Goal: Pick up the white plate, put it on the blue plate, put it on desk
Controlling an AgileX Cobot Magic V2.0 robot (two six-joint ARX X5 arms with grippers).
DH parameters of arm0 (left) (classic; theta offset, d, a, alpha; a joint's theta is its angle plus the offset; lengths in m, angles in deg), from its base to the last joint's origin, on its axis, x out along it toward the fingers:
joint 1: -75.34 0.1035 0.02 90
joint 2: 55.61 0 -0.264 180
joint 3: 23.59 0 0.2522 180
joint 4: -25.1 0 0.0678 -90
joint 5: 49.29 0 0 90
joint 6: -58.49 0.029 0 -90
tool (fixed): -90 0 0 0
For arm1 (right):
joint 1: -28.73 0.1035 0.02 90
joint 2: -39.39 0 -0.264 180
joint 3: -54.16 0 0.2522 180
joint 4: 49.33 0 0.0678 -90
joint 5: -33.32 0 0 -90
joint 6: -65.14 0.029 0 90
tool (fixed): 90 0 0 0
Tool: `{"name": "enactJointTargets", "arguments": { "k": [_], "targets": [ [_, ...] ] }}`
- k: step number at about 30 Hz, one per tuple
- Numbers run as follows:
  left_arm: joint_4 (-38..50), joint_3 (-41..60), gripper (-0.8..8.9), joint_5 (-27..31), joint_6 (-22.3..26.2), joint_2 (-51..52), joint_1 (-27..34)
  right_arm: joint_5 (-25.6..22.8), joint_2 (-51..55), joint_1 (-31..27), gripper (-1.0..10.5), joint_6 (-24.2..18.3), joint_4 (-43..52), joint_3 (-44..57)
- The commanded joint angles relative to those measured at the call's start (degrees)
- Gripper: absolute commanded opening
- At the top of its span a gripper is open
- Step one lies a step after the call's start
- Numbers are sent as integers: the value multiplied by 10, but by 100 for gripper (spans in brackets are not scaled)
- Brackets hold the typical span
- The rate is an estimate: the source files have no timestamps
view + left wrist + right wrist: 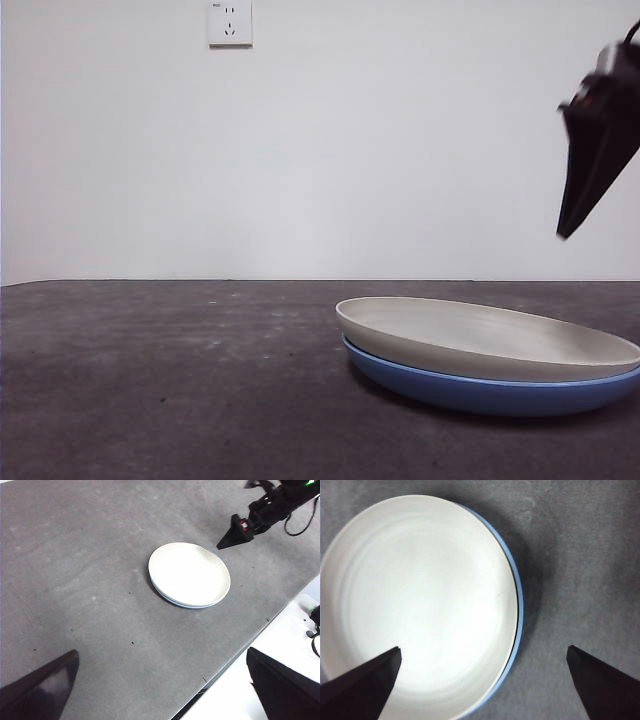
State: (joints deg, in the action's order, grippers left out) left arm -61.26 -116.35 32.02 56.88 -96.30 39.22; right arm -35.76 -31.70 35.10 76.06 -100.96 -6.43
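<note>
Resting on the blue plate [480,392], the white plate [480,338] sits tilted in the front view, its left rim raised, with bare worktop [160,380] stretching to the left and the right end effector [590,160] hanging above the stack's right edge. From the left wrist, the left end effector [165,680] hovers well apart, jaws spread, near the worktop's edge. From the right wrist, the right one's jaws are spread wide over the plates' rims.

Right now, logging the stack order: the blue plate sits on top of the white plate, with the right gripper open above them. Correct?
Not quite: the white plate sits on the blue plate, as the front view shows. The right gripper is indeed open above them.
</note>
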Motion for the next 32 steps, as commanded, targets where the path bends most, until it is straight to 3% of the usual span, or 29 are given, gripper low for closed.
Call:
{"name": "enactJointTargets", "arguments": {
  "k": [1, 19, 28, 32],
  "targets": [
    [9, -8, 566, 3, -4, -3, -2, 3, -37, 2, 652, -8, 21, -3],
    [20, -8, 566, 3, -3, -3, -2, 37, -173, 2, 556, -14, 109, -3],
    [20, -8, 566, 3, -3, -3, -2, 35, -193, 2, 251, -20, 113, -3],
    [20, -8, 566, 3, -1, -3, -2, 31, -193, 2, 36, -19, 112, -3]
  ]
}}
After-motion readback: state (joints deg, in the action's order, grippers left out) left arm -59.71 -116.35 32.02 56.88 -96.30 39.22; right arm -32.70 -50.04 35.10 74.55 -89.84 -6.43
